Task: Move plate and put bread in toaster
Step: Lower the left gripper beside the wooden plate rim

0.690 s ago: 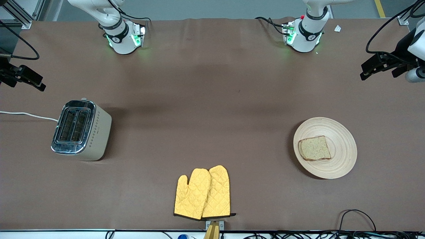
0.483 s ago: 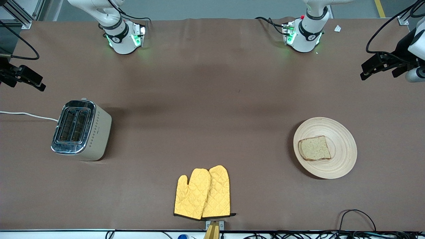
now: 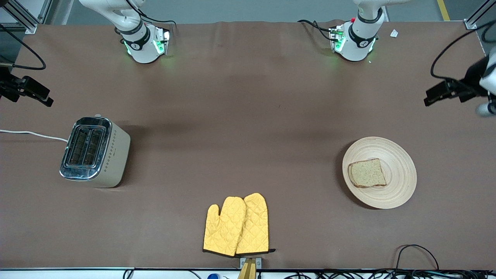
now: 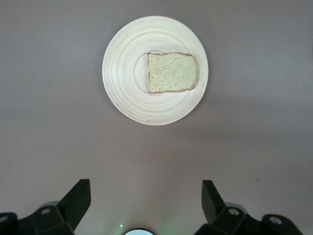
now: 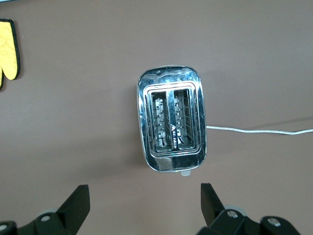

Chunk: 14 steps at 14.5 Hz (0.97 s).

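The light-wood plate [image 3: 399, 190] lies toward the left arm's end of the table with the brown bread slice [image 3: 367, 173] on it. My left gripper [image 3: 436, 94] hangs open and empty high over bare table near that end. Its wrist view shows the plate [image 4: 127, 83] and the bread [image 4: 172, 72] well clear of the left gripper [image 4: 145, 196]. The cream toaster [image 3: 95, 153] stands toward the right arm's end, slots up. My right gripper [image 3: 38, 95] hangs open and empty over the table by it. The right wrist view shows the toaster [image 5: 172, 125] and the right gripper [image 5: 143, 198].
A pair of yellow oven mitts [image 3: 236, 226] lies near the table's front edge, midway along; one tip shows in the right wrist view [image 5: 10, 49]. The toaster's white cord [image 3: 31, 134] runs off toward the right arm's end. Cables lie along the front edge [image 3: 416, 255].
My left gripper has shifted a little lower in the front view, toward the table's end. The right gripper, plate, bread and toaster have not moved.
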{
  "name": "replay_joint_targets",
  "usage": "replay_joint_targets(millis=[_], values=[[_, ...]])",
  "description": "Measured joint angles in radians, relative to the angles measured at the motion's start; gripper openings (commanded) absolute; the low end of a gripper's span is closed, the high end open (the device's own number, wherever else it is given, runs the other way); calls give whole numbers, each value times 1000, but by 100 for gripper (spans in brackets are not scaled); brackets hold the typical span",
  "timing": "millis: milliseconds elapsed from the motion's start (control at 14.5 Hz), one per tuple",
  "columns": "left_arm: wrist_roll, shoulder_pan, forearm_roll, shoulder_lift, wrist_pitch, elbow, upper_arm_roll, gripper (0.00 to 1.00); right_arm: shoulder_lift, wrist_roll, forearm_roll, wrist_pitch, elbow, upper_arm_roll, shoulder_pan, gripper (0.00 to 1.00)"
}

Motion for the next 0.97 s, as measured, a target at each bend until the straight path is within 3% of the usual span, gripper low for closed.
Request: replay_joint_targets(millis=[552, 966], values=[[174, 233, -313, 334, 153, 0, 3, 100, 0, 0, 0, 3, 0, 4, 8, 100], [553, 413, -424, 547, 215, 1, 5, 100, 0, 0, 0, 5, -1, 5, 10, 100]])
